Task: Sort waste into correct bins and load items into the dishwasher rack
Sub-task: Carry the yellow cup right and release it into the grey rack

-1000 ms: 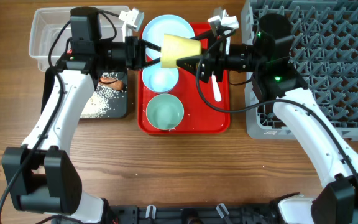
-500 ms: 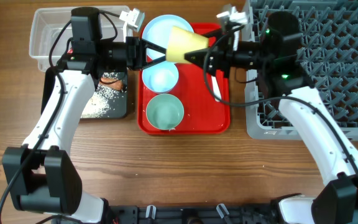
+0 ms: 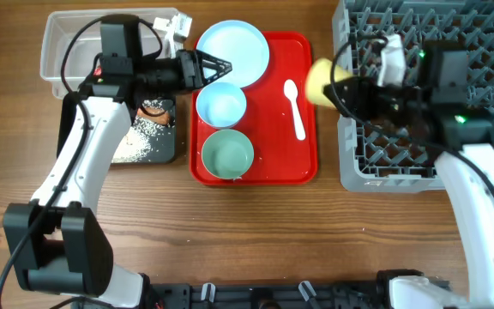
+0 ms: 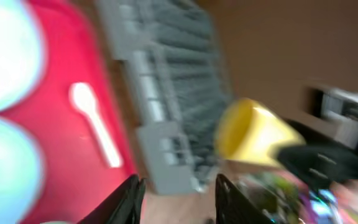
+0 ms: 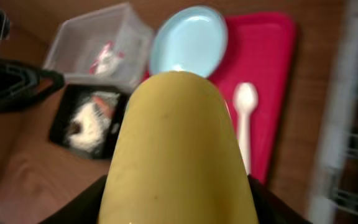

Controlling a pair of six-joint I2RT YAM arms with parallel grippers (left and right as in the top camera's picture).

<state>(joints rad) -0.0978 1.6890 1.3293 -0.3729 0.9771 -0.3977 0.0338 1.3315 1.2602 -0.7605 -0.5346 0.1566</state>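
Pinching the yellow cup (image 3: 318,78) sideways at the rack (image 3: 487,51) rim, the right tool (image 3: 340,86).

the left wrist view is smeared: yellow cup (image 4: 253,134), white spoon (image 4: 97,129) and grey rack (image 4: 166,87) have no sharp edges. in the right wrist view the cup hides part of the red tray (image 5: 269,43); the rack there is blurred.

red tray (image 3: 273,142): flat, rectangular, with rounded corners and a low raised lip; glossy red
tray position: lies flat on the bench, about mid-width, towards the far edge, its long sides running front to back
bench (image 3: 256,240): brown wood with the grain running left to right; the near half is bare boards
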